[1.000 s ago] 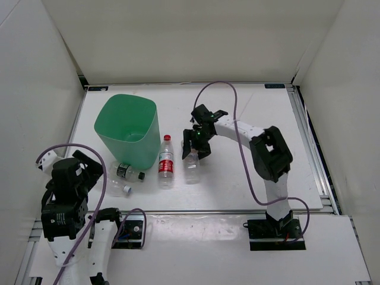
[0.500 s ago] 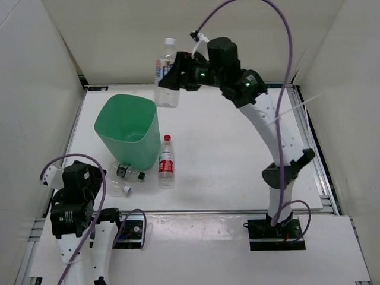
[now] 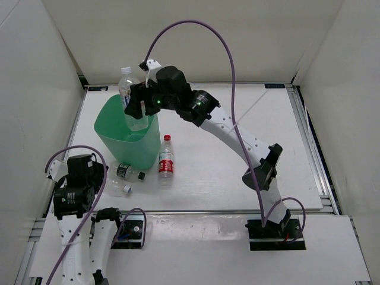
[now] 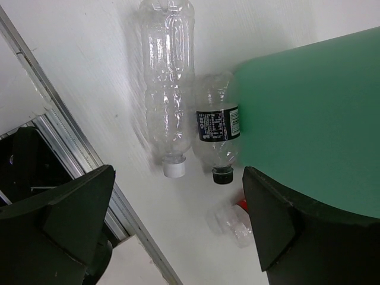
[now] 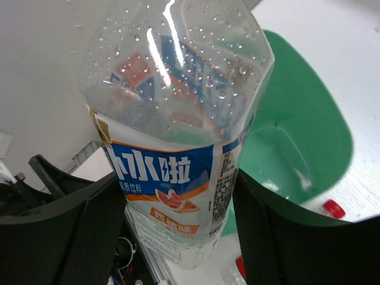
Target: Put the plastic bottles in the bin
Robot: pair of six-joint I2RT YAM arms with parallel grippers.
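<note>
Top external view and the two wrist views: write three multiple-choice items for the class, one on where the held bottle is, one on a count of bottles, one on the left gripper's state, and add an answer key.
1. Where is the bottle in the right gripper?
A. Held up over the bin
B. Lying by the right arm's base
C. At the bottom of the bin

2. How many bottles lie on the table beside the bin?
A. One
B. Three
C. Five

3. What state is the left gripper in?
A. Shut on a bottle
B. Shut on the bin's rim
C. Open, holding nothing

Key:
1 A, the right wrist view shows the bin's opening below it.
2 B, a red-labelled bottle, a dark-labelled bottle and an unlabelled bottle.
3 C, its fingers stand wide apart, gripping nothing.
</note>
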